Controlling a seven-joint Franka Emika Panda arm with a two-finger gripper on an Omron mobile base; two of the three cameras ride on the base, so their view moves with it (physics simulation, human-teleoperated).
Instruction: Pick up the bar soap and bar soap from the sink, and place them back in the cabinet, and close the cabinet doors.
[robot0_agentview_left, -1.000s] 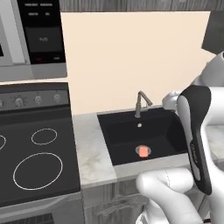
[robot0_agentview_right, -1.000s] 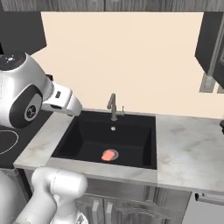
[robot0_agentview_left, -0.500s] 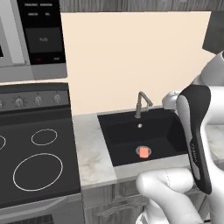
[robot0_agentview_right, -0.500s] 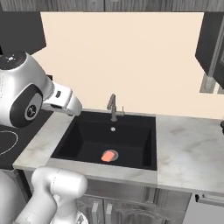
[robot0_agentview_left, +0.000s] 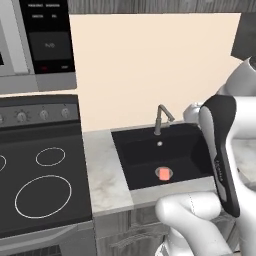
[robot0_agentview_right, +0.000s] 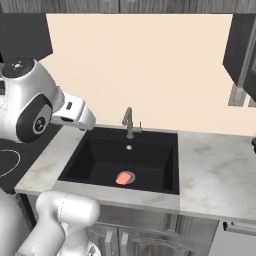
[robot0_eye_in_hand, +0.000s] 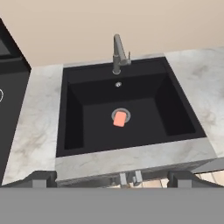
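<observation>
Hand view: one bar soap (robot0_eye_in_hand: 119, 119) covering the sink's (robot0_eye_in_hand: 70, 109) drain (robot0_eye_in_hand: 123, 112).

Matt black sink (robot0_eye_in_hand: 74, 118), marble-look counter (robot0_eye_in_hand: 37, 118)

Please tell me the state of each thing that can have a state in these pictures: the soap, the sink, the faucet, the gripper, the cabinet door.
bar soap: lying on the drain, not grasped.
sink: holds one visible soap, no water seen.
faucet: no water running.
gripper: empty, fingers apart, high above the sink.
cabinet door: swung open.
stovetop: bare, rings not glowing.
</observation>
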